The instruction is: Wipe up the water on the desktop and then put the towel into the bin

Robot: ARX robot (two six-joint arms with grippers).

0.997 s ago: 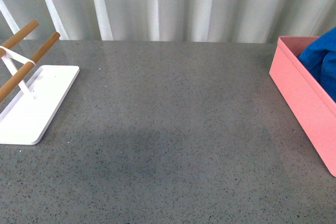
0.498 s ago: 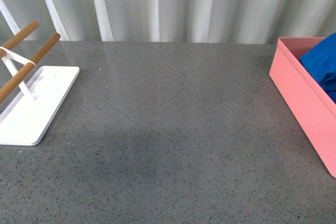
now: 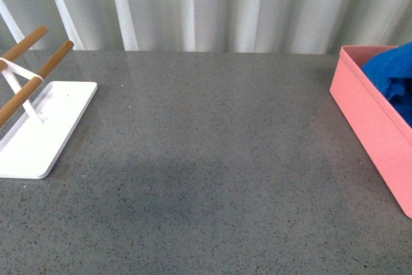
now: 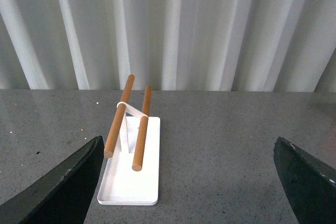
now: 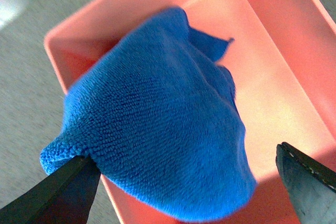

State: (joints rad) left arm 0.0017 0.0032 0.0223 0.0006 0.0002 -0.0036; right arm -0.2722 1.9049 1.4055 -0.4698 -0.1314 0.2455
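Note:
The blue towel (image 5: pixel 157 114) lies bunched in the pink bin (image 5: pixel 283 51), with one edge hanging over the bin's near wall. My right gripper (image 5: pixel 184 192) is open just above it. One of its fingers (image 5: pixel 58 198) touches the towel's hanging edge and the other finger (image 5: pixel 310 182) stands apart over the bin floor. In the front view the towel (image 3: pixel 394 72) rises above the bin (image 3: pixel 367 120) at the desktop's (image 3: pixel 212 127) right edge. My left gripper (image 4: pixel 191 187) is open and empty above the desktop (image 4: pixel 226 145). Neither arm appears in the front view.
A white rack base (image 3: pixel 38 127) with two wooden bars (image 3: pixel 35 72) stands at the desktop's left side; it also appears ahead of the left gripper as the rack (image 4: pixel 131 182). A faintly darker patch (image 3: pixel 167 185) marks the desktop's front middle. A white curtain backs the table.
The towel's heap in the bin changed shape and spread a little toward the bin's left wall. Nothing else in the front view moved.

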